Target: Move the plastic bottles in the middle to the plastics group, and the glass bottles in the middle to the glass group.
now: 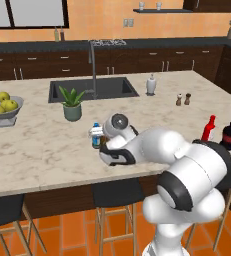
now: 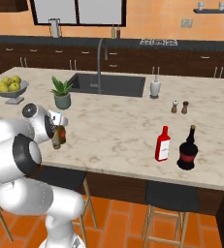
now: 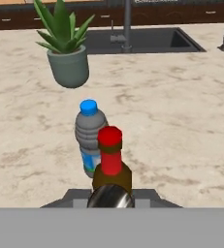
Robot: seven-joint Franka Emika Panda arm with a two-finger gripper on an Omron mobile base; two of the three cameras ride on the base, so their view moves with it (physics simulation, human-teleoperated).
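Observation:
A slim amber-brown glass bottle (image 3: 111, 167) with a red top stands upright right in front of the hand, near the counter's front edge. My gripper (image 2: 58, 133) is shut on another, nearer bottle with a silver top, though its fingertips are hidden. Just behind the red-topped bottle, touching or nearly so, stands the plastic bottle (image 3: 89, 135), clear with a blue label and blue cap, also upright (image 1: 95, 135). The glass group stands far to the right on the counter: a bright red bottle (image 2: 162, 144) and a tall dark red-labelled bottle (image 2: 187, 149).
A potted plant (image 1: 72, 104) stands behind the bottles, in front of the sink (image 1: 92, 88) with its tall faucet. A fruit bowl (image 1: 4, 107) sits far left. Two small shakers (image 1: 183, 99) and a white dispenser (image 1: 151, 85) stand at the back right. Stools tuck under the counter's front edge.

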